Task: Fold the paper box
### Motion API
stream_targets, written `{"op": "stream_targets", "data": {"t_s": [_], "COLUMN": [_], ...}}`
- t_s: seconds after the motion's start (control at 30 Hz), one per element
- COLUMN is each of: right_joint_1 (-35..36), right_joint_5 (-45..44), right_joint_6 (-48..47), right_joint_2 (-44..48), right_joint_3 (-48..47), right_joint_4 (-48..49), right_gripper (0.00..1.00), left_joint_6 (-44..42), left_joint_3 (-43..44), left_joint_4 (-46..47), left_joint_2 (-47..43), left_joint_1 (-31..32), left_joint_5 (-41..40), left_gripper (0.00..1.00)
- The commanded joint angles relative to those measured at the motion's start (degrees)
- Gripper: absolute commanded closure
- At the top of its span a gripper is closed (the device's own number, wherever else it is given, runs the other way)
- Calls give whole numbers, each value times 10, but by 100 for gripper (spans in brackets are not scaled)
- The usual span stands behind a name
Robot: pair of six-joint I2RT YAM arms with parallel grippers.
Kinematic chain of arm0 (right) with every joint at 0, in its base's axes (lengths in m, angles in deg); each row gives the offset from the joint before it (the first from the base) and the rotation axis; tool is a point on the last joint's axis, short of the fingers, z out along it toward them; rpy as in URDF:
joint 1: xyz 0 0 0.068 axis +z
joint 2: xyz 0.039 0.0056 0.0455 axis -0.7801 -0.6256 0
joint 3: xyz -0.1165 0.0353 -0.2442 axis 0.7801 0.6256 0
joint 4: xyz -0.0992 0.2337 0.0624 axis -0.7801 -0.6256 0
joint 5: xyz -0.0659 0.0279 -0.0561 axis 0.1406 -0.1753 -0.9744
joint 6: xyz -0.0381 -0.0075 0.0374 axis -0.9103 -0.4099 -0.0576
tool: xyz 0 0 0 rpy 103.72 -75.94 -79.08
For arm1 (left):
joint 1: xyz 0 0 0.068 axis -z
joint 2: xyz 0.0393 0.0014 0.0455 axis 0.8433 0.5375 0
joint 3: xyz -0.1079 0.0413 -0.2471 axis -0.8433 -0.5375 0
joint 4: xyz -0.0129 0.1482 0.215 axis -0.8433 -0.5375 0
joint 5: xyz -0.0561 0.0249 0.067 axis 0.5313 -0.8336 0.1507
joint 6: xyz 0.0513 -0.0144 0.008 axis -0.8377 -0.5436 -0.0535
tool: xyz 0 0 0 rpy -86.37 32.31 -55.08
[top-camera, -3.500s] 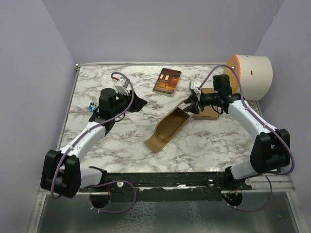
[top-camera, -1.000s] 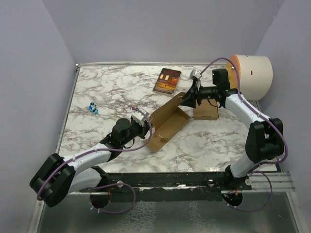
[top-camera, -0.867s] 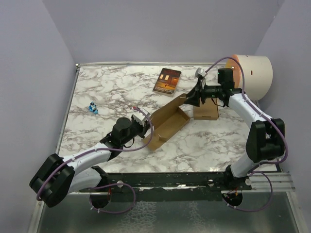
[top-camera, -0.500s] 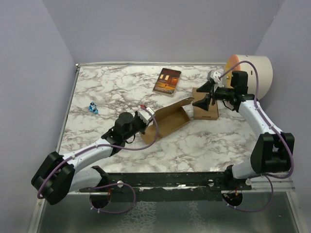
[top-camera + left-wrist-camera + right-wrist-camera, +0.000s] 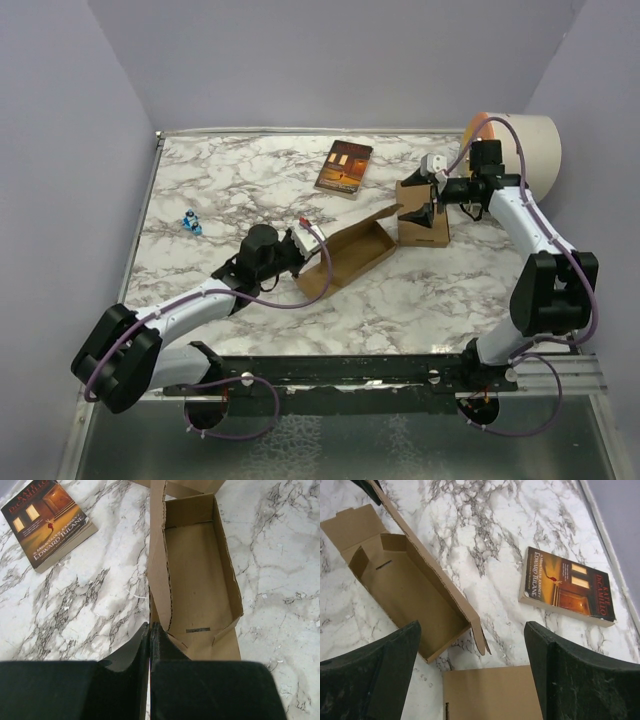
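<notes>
The paper box (image 5: pixel 352 253) is an open brown cardboard tray lying slantwise mid-table, its interior showing (image 5: pixel 197 580) with one end flap raised at the far end. My left gripper (image 5: pixel 303 262) is shut on the tray's left long wall near its near end; the fingers (image 5: pixel 150 632) meet on the thin cardboard edge. My right gripper (image 5: pixel 418 203) is open and clear of the tray, hovering past its far end. In the right wrist view the tray (image 5: pixel 405 590) lies ahead of the wide-apart fingers (image 5: pixel 475 680), with nothing between them.
A second brown carton (image 5: pixel 425 232) lies flat under the right gripper (image 5: pixel 490 692). A dark red-brown book (image 5: pixel 344 167) lies at the back centre. A small blue toy (image 5: pixel 190 222) sits at the left. A cream and orange roll (image 5: pixel 520 155) stands at the back right corner.
The right gripper let go of the box's far flap, opened wide and drew back to the right. The left gripper closed on the box wall.
</notes>
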Motion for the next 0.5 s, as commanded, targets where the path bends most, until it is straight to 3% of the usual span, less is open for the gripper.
{"op": "stream_targets", "data": {"t_s": [0.0, 0.2, 0.47], "right_joint_1": [13, 54, 73], "right_joint_5": [0, -67, -96], "right_joint_6": [-106, -105, -139], "right_joint_2": [-33, -46, -64], "right_joint_3": [-43, -57, -70], "right_joint_4": [-106, -92, -131], "right_gripper": [16, 22, 48], "left_joint_6": [-16, -25, -29], "left_joint_3": [28, 37, 55], "left_joint_4": [3, 3, 3], "left_joint_2": [9, 15, 39], "left_joint_1": [-11, -23, -37], "left_joint_5": [61, 93, 127], "left_gripper": [100, 100, 100]}}
